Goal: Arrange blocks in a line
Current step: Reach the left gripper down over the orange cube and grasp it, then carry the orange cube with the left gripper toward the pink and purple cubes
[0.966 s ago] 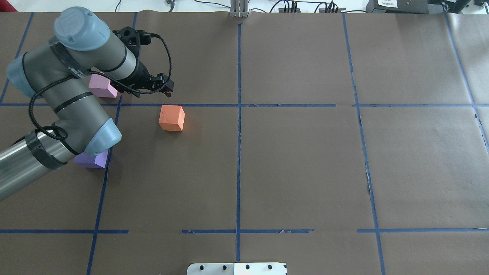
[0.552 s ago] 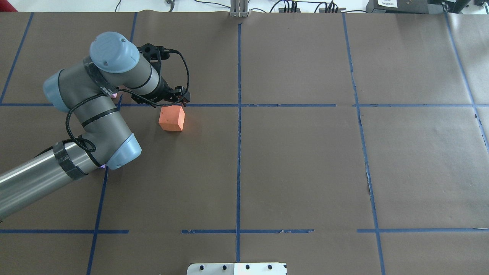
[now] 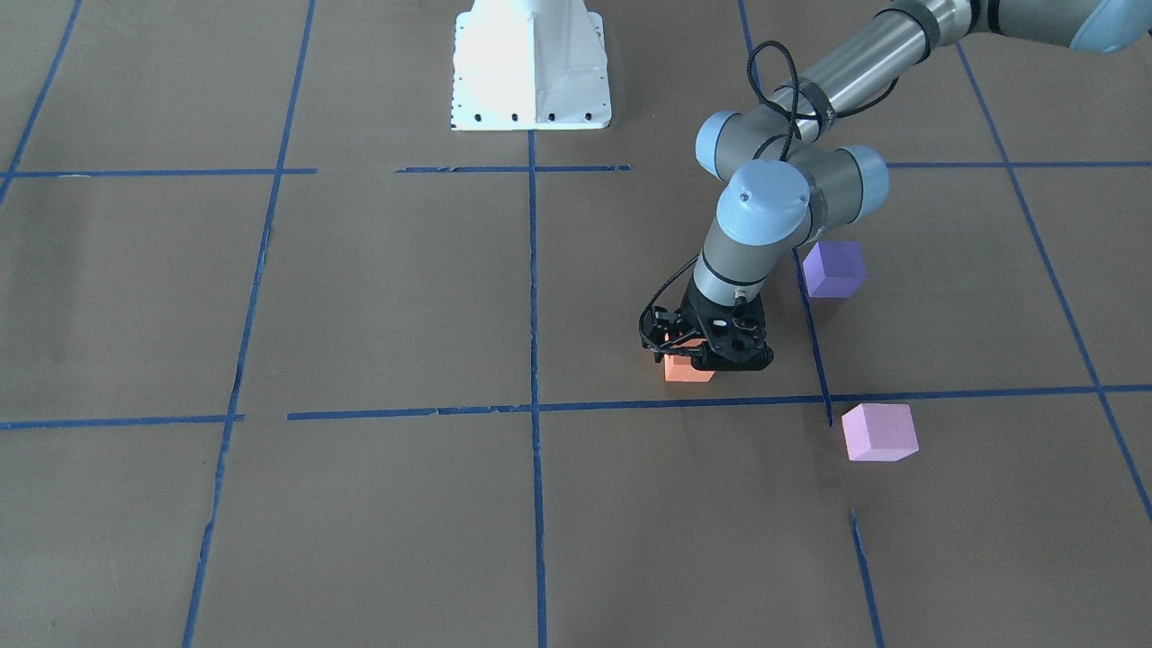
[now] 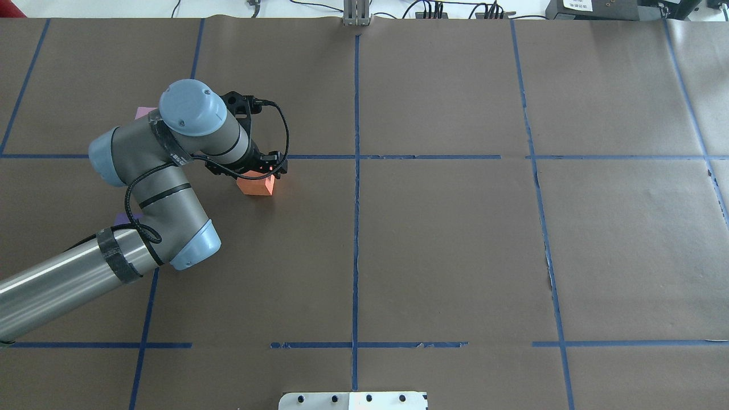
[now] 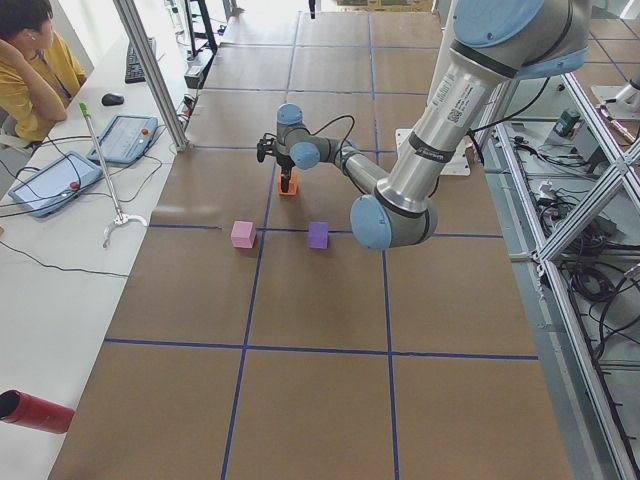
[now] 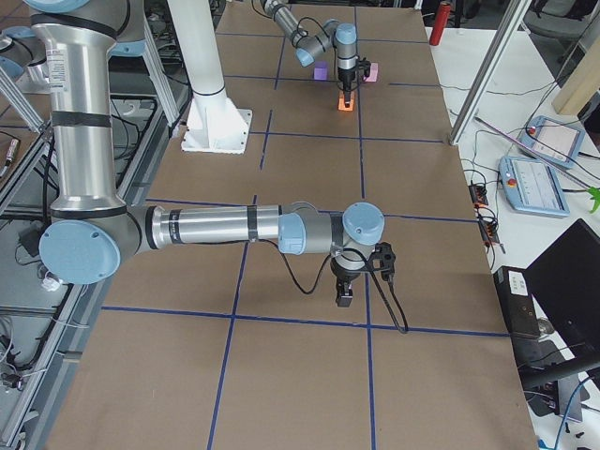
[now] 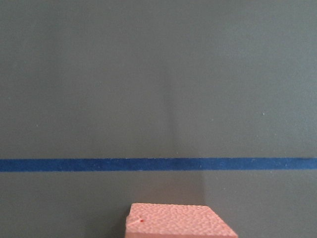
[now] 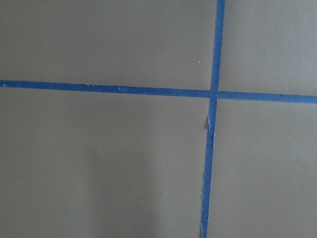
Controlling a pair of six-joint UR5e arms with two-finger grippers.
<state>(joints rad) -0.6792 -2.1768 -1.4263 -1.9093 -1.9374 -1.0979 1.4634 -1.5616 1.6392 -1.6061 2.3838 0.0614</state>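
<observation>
The orange block (image 3: 688, 370) lies just on the robot's side of a blue tape line; it also shows in the overhead view (image 4: 257, 187) and at the bottom edge of the left wrist view (image 7: 178, 222). My left gripper (image 4: 266, 171) hangs right over it, jaws open, low above its top, and also shows in the front-facing view (image 3: 700, 356). The violet-blue block (image 3: 834, 268) and the pink block (image 3: 879, 432) lie apart on the table. My arm hides most of both in the overhead view. My right gripper (image 6: 344, 296) hovers low over bare table far away; I cannot tell its state.
The white robot base (image 3: 529, 63) stands at the table's near edge. Blue tape lines (image 4: 356, 188) split the brown paper into squares. An operator (image 5: 35, 60) sits beyond the far edge next to tablets.
My left arm has swung from beside the pink block to over the orange block and come down close to it. The blocks have not moved.
</observation>
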